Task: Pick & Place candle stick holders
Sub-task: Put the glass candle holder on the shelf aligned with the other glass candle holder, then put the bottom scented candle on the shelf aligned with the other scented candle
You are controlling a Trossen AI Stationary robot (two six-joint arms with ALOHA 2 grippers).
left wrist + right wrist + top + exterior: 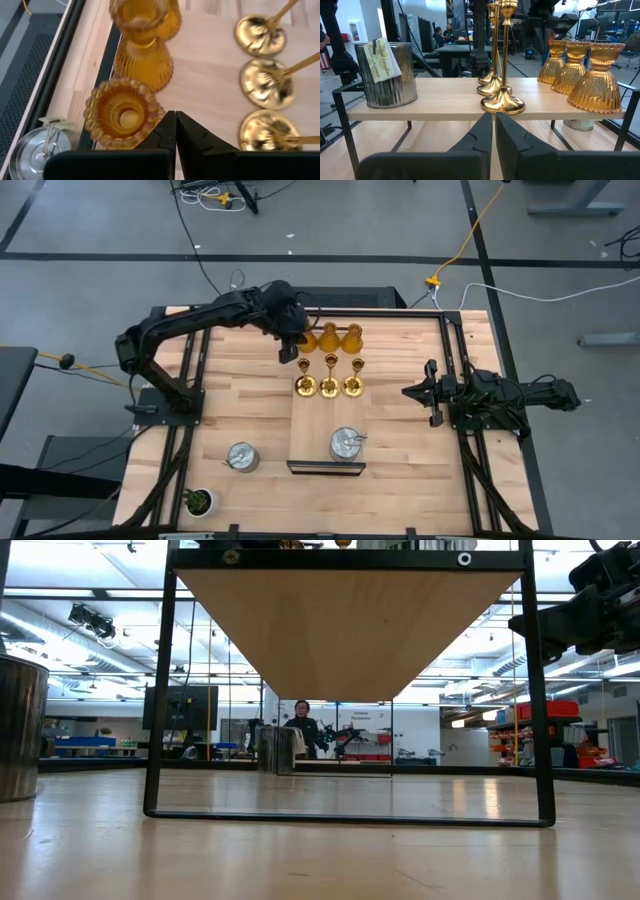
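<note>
We note 2 matte black jointed arms, left arm [190,325] and right arm [510,393]; each gripper ends in 2 dark, angular, wedge-shaped fingers [165,135].

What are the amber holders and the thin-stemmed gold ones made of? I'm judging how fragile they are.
The amber holders look like ribbed, translucent glass, since light glows through them. The gold holders look like polished metal with mirror-bright bases, possibly only plated.

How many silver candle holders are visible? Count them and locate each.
2: one silver holder on the raised shelf, one silver holder on the table beside it. Others may be hidden.
</note>
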